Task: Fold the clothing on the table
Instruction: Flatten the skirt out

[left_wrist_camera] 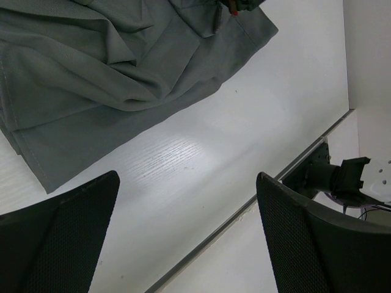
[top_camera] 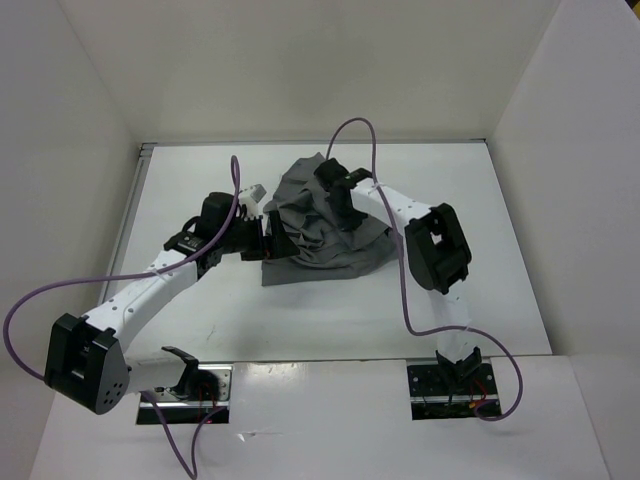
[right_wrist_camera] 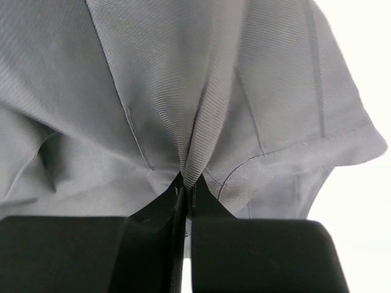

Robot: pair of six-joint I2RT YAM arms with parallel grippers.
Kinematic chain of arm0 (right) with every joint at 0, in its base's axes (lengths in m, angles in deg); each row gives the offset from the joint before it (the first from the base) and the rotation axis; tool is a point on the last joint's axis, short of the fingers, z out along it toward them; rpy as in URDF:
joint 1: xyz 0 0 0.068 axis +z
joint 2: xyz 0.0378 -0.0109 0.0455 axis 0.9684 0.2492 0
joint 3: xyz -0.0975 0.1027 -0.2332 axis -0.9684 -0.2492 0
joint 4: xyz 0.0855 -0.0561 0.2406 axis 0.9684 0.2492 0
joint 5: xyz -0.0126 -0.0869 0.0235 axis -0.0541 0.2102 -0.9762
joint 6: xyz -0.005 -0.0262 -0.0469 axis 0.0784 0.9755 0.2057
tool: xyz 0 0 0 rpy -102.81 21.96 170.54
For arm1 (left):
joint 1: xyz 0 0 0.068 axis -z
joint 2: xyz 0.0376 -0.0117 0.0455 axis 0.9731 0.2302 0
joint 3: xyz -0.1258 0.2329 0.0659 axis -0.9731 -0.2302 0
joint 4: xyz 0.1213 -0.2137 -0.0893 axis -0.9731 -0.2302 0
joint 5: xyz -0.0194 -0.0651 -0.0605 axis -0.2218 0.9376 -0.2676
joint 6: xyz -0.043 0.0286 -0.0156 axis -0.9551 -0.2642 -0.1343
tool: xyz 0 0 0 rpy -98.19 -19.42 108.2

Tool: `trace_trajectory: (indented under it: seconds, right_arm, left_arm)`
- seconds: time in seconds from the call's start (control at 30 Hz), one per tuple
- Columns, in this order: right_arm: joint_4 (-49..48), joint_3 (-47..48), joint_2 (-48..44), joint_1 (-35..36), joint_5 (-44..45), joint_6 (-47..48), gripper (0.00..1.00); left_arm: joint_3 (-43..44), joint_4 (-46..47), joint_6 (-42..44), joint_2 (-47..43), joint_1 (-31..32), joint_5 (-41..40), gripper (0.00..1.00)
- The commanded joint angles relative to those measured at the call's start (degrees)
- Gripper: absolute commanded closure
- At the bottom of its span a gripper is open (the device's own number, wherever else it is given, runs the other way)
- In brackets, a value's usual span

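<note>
The grasping step was in hand: the right end effector (right_wrist_camera: 186, 190) pinched a pleat of the crumpled dark grey fabric garment (top_camera: 322, 235) at the middle of the glossy white desk (top_camera: 330, 320), while the left end effector (left_wrist_camera: 186, 183) gaped wide beside its hem. Next, the left probably needed its own edge; crumpling hid the garment's outline.

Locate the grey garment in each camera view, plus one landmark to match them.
Top external: garment lies crumpled mid-table.
Left wrist: garment fills the upper left, beyond the open left pincer.
Right wrist: garment fills nearly the whole picture, with a fold pinched in the shut right pincer.
Shared landmark: the white table, which shows bare beside the cloth in every view.
</note>
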Motion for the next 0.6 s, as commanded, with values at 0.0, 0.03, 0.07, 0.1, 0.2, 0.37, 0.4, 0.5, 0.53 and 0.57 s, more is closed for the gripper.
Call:
trace_trajectory:
  seconds: [0.0,0.03,0.07,0.1,0.2,0.37,0.4,0.5,0.53,0.57]
  right_arm:
    - [2.53,4.98,-8.83,0.8,3.34,-3.1,1.0]
    - [4.11,9.87,-9.55,0.8,6.14,-3.64,1.0]
    - [5.69,12.96,-9.56,0.8,7.39,-4.16,1.0]
    - [9.19,16.3,-10.25,0.8,8.18,-4.69,1.0]
    - [17.09,38.04,-7.2,0.28,10.46,-7.58,1.0]
    - [23.29,59.82,-2.79,-2.35,15.38,-13.65,1.0]
    - [24.16,62.8,-3.4,-4.19,16.61,-14.88,1.0]
    - [25.31,66.34,-4.02,-5.61,24.51,-18.06,1.0]
    - [25.31,66.34,-4.89,-5.61,25.93,-18.06,1.0]
    - [25.31,66.34,-5.59,-5.61,26.64,-18.06,1.0]
  left_arm:
    - [0.28,0.99,-0.42,-0.45,-0.79,-0.64,0.01]
    - [0.28,0.99,-0.42,-0.45,-0.79,-0.64,0.01]
    - [0.28,0.46,-0.42,-0.45,-0.79,-0.64,0.01]
    - [0.28,0.46,-0.42,-0.45,-0.79,-0.64,0.01]
    - [0.28,-0.94,-0.94,-2.37,-2.89,-3.52,0.01]
    - [1.85,-3.05,0.54,-6.69,-6.5,-7.57,0.01]
    - [4.21,-3.58,1.33,-6.69,-6.51,-8.62,0.01]
    - [6.69,-4.64,3.1,-6.69,-7.82,-8.63,0.01]
    - [6.7,-4.64,3.1,-6.69,-7.82,-8.63,0.01]
    - [6.7,-3.86,3.1,-6.69,-7.82,-7.68,0.01]
